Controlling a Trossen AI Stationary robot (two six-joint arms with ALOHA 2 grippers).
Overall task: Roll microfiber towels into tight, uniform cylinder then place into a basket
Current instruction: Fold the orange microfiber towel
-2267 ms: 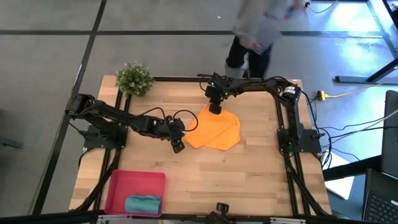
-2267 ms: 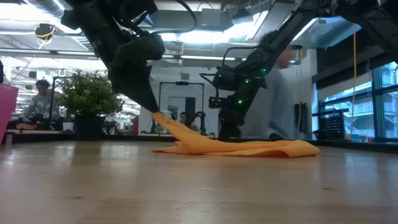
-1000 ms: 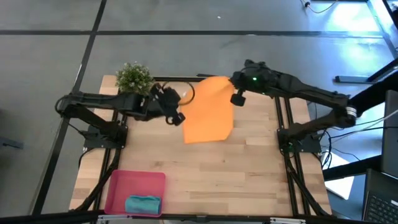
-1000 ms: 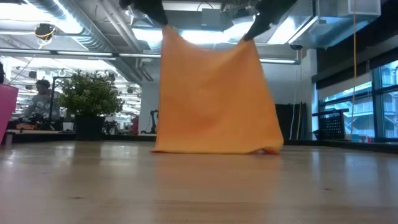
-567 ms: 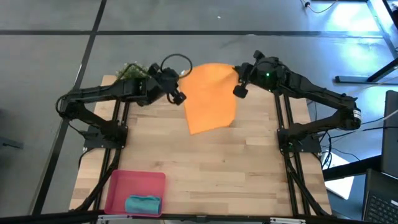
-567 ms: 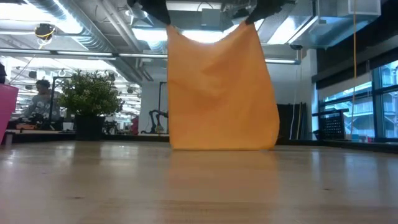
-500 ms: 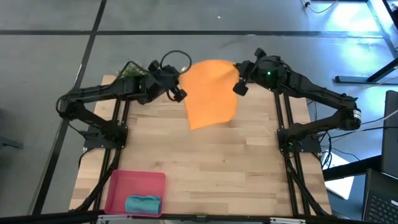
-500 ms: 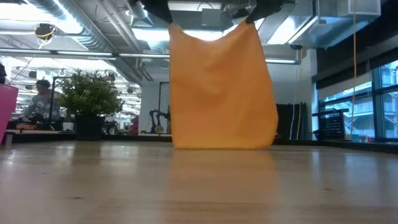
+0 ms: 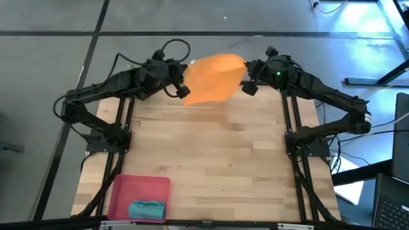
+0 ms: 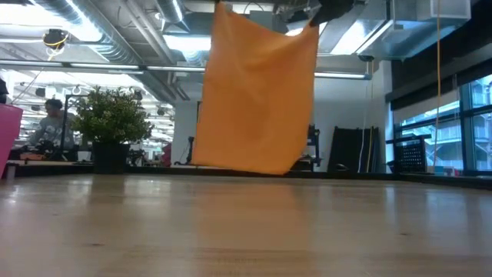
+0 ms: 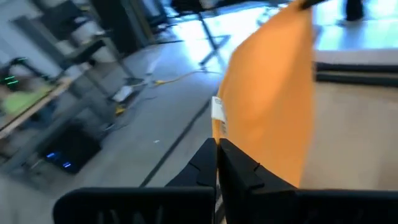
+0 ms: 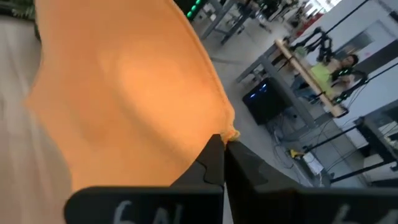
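The orange towel (image 9: 214, 78) hangs spread between my two grippers high over the table's far edge; it also shows in the low view (image 10: 255, 92). My left gripper (image 9: 182, 89) is shut on its one top corner, my right gripper (image 9: 246, 84) on the other. The teal towel (image 9: 147, 209) lies rolled in the red-pink basket (image 9: 121, 191) at the near left corner. My left gripper pinches the towel's top corner by the white label (image 11: 217, 118) between its two shut fingers. The towel hangs below, clear of the table. My right gripper pinches the other top corner (image 12: 229, 133) between its two shut fingers. The top edge runs nearly taut between the two holds.
A small green potted plant (image 10: 111, 127) stands at the far left corner, hidden under the left arm in the high view. The wooden table top (image 9: 211, 160) is bare between the arms and the basket. A person sits far behind the table (image 10: 50, 123).
Both grippers have risen and gone toward the table's far edge, still shut on the towel's top corners. The towel's lower edge has come off the table; it now hangs clear and swings toward the far side.
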